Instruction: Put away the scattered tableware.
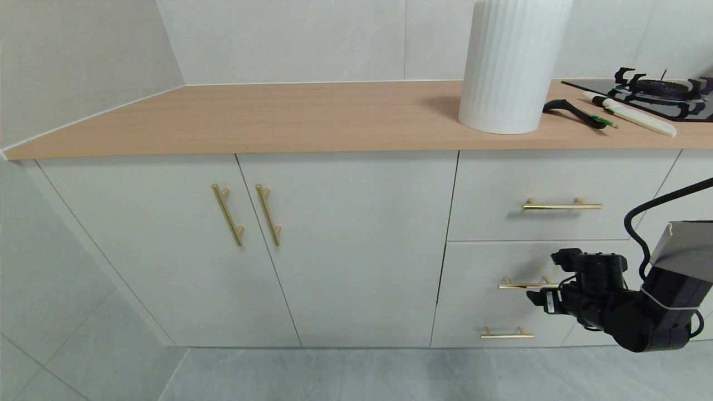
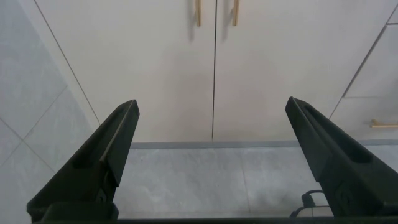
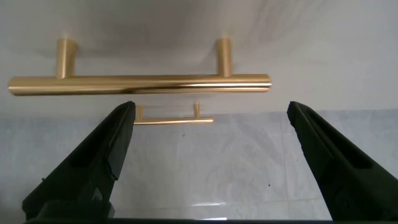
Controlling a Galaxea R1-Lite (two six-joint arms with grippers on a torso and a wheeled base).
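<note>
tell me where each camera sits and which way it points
Head view: up on the head, looking forward and down at the counter and cabinet doors; right pincer shows.
Left wrist view: low, facing the doors' foot and floor; open left pincer shows.
Right wrist view: close to the middle drawer handle; open right pincer shows.
Shared: head and right wrist views both show that handle.

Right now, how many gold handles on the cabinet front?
5. Two upright, side by side: left handle, right handle. Three level, stacked further right: top handle, middle handle partly behind the right tool, bottom handle. More may be hidden past the right edge.
</note>
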